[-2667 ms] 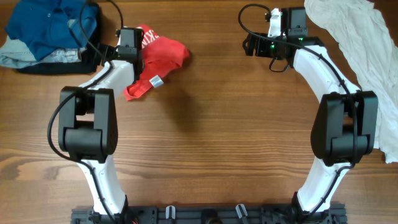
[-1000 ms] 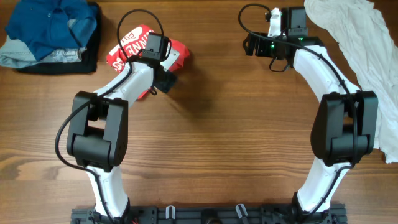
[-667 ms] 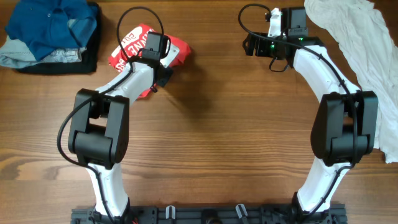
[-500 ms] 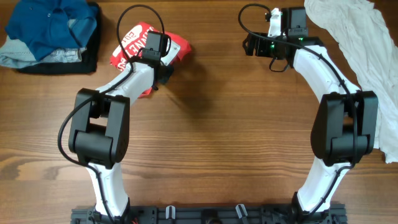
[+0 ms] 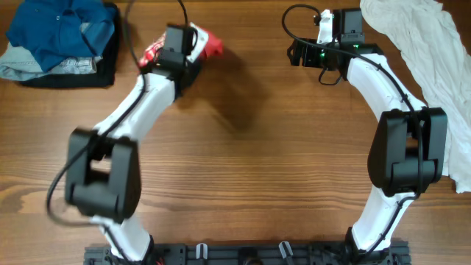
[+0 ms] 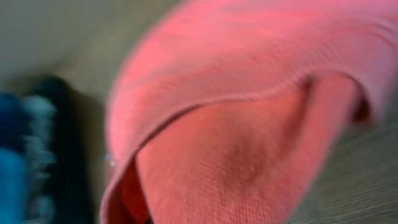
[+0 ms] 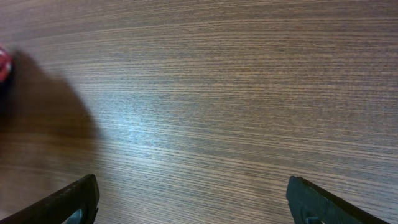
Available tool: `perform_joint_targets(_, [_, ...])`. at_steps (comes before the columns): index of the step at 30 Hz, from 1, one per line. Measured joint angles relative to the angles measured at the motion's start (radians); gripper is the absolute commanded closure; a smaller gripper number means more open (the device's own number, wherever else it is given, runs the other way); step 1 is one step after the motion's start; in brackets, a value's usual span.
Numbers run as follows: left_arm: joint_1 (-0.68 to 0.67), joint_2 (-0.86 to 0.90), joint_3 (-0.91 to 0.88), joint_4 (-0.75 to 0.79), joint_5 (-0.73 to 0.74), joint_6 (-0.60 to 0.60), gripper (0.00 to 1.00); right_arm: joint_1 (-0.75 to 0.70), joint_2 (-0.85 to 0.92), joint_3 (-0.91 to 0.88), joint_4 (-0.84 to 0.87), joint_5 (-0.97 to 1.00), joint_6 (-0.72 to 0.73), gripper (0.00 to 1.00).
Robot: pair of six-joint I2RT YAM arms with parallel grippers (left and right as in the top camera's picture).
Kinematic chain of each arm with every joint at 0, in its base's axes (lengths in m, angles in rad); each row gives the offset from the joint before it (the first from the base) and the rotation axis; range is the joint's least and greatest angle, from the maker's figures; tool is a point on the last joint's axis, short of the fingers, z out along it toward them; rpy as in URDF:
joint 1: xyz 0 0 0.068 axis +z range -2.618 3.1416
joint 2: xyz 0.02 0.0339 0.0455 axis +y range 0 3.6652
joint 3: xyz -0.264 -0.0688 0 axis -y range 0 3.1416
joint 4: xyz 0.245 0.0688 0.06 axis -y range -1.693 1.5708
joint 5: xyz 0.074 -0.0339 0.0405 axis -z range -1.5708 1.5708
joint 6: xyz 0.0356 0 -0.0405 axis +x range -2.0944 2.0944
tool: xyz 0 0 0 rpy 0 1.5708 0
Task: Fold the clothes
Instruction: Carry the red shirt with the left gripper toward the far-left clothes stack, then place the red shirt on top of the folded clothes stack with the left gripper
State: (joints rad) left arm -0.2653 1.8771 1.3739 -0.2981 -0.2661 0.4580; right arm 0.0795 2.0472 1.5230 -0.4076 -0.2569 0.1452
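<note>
Overhead: red T-shirt [image 5: 210, 44] farther back than before, left tool [image 5: 180, 40] seemingly clamped on it; right tool [image 7: 193, 200] agape.

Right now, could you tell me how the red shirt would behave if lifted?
Probably floppy: the shirt bunches in soft folds, and the left wrist view shows its knit edge curling over. Likely light, being thin cloth. It would likely sag and trail from a single grip rather than hold shape.
</note>
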Motion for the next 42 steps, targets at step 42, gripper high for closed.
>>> perform_joint_targets(42, [0.555, 0.176, 0.177, 0.65, -0.33, -0.156, 0.96, 0.005, 0.0, 0.0, -0.142, -0.001, 0.011, 0.03])
